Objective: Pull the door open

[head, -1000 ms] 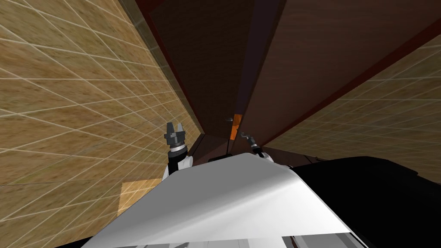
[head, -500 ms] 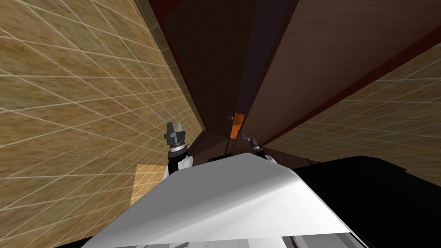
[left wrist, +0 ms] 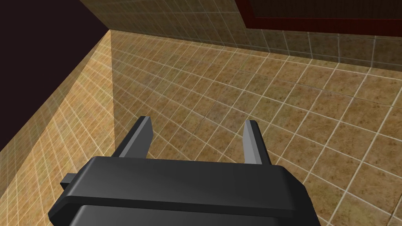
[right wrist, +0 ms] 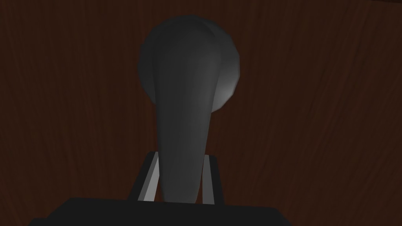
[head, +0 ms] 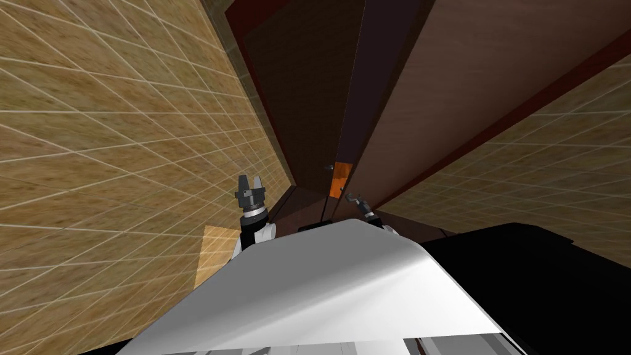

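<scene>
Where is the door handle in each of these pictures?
Head view: the door handle is a small grey hook low in the middle, in the right gripper, beside an orange strip.
Left wrist view: this camera faces tan tiles instead.
Right wrist view: the door handle stands large and central between the fingers.
Shared landmark: the brown door behind it.

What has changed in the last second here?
The whole view shifted, so I moved; the brown door looks swung slightly wider open. The right gripper stays shut on the dark handle; the left gripper stays open, idle.
</scene>
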### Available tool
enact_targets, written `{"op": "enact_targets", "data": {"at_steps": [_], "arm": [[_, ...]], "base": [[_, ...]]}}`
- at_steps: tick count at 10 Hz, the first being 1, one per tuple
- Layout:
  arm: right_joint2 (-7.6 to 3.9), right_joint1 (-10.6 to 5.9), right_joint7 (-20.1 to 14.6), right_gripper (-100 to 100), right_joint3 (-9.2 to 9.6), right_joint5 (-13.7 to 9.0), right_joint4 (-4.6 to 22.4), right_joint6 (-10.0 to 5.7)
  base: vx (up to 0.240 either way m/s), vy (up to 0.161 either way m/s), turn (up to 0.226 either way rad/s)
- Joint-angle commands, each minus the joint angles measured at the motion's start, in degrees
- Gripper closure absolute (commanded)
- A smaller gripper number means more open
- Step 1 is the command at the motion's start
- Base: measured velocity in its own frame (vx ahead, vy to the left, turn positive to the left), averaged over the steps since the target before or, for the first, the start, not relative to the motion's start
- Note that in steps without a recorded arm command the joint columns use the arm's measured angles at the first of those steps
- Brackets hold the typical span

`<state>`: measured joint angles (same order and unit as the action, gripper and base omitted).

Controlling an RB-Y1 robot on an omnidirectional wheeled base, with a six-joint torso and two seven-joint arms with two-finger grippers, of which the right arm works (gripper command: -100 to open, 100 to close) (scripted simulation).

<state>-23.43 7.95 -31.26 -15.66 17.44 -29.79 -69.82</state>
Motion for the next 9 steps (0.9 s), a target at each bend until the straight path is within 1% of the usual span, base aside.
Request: {"op": "enact_targets", "data": {"at_steps": [1, 2, 3, 5, 8, 9], "arm": [[0.45, 0.92, -0.5, 100, 0.62, 0.9, -0.4, -1.58], [0.01, 0.63, -0.2, 100, 0.05, 0.3, -0.3, -0.80], [-0.02, 0.77, -0.3, 100, 0.09, 0.7, 0.0, -1.40], [-0.07, 0.77, -0.5, 100, 0.12, 1.1, 0.5, -2.20], [-0.14, 0.77, -0.7, 100, 0.14, 1.5, 1.2, -3.25], [-0.17, 0.77, -0.7, 100, 0.16, 1.7, 1.5, -3.70]], "base": [[-0.111, -0.055, 0.114], [-0.049, -0.035, 0.020], [-0.182, -0.045, 0.204], [-0.253, -0.052, 0.232], [-0.234, -0.083, 0.148], [-0.264, -0.081, 0.221]]}}
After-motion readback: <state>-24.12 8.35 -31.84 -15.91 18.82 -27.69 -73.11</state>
